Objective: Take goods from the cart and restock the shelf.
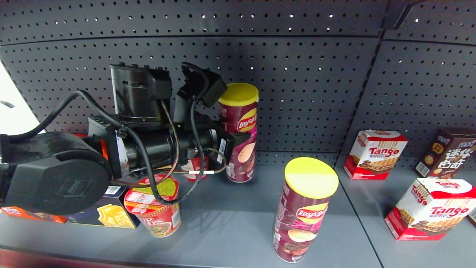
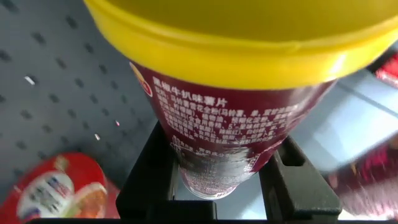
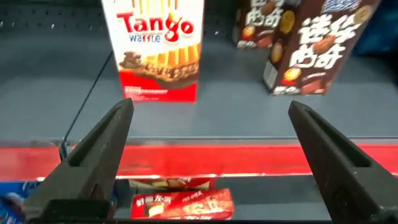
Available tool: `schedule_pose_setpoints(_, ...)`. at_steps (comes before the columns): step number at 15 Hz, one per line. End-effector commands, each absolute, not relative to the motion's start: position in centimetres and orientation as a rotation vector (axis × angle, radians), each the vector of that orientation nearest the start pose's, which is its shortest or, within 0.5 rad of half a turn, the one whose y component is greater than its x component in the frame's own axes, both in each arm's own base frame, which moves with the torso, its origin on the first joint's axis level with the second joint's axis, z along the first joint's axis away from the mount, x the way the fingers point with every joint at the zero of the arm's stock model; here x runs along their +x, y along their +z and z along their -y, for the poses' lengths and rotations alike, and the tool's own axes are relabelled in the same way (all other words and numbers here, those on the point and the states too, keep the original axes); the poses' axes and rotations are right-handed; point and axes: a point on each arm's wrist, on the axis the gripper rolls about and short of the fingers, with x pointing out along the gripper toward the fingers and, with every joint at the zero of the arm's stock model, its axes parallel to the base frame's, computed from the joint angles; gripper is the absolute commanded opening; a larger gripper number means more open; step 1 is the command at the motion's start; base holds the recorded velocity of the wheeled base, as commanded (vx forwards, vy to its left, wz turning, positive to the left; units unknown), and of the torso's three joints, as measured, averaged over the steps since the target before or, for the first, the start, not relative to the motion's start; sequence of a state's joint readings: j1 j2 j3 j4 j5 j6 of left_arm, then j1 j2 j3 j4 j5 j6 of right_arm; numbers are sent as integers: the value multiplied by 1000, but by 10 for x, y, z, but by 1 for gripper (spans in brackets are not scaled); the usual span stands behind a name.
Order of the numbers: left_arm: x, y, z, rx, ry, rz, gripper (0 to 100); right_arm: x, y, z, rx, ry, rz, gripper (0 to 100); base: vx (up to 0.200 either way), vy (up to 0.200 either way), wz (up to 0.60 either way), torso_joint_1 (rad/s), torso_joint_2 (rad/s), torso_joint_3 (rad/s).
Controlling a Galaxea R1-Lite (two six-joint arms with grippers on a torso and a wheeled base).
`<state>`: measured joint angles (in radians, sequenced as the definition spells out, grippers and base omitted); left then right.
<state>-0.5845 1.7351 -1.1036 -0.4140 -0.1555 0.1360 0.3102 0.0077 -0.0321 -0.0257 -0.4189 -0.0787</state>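
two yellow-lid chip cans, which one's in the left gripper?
The rear can by the pegboard; the left gripper is shut on its body. The front can stands free.

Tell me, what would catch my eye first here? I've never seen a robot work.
The big black left gripper stands out most, shut on a maroon chip can with a yellow lid at the back of the grey shelf. A second chip can like it stands alone nearer the front edge, to its right. Red and white waffle boxes sit further right.
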Motion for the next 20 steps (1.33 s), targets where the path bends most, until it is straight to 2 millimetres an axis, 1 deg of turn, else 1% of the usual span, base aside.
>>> schedule_pose_setpoints(1,284,233,195,175,-759,-156,0,-22,83,16,-65,-69,39,100,0,0,0,0,0,0)
schedule_pose_setpoints(3,288,240,200,171,-761,-133,0,-22,83,14,-66,7,44,100,0,0,0,0,0,0)
schedule_pose_setpoints(5,291,240,204,173,-769,-131,0,-22,83,13,-65,52,46,100,0,0,0,0,0,0)
schedule_pose_setpoints(10,296,231,210,176,-794,-152,0,-22,83,13,-65,44,47,100,0,0,0,0,0,0)
schedule_pose_setpoints(12,295,230,212,172,-833,-152,0,-22,83,13,-65,43,47,100,0,0,0,0,0,0)
schedule_pose_setpoints(13,294,227,217,174,-852,-163,0,-22,83,13,-65,43,47,100,0,0,0,0,0,0)
schedule_pose_setpoints(15,294,225,218,175,-894,-196,0,-22,83,13,-63,43,47,100,0,0,0,0,0,0)
schedule_pose_setpoints(16,294,226,218,175,-946,-238,0,-22,83,13,-63,43,47,100,0,0,0,0,0,0)
schedule_pose_setpoints(17,297,226,221,174,-978,-273,0,-22,83,13,-63,43,47,100,0,0,0,0,0,0)
schedule_pose_setpoints(19,301,223,223,181,-1011,-279,0,-22,83,13,-62,43,47,100,0,0,0,0,0,0)
schedule_pose_setpoints(20,305,217,224,212,-1033,-274,0,-22,83,13,-63,43,47,100,0,0,0,0,0,0)
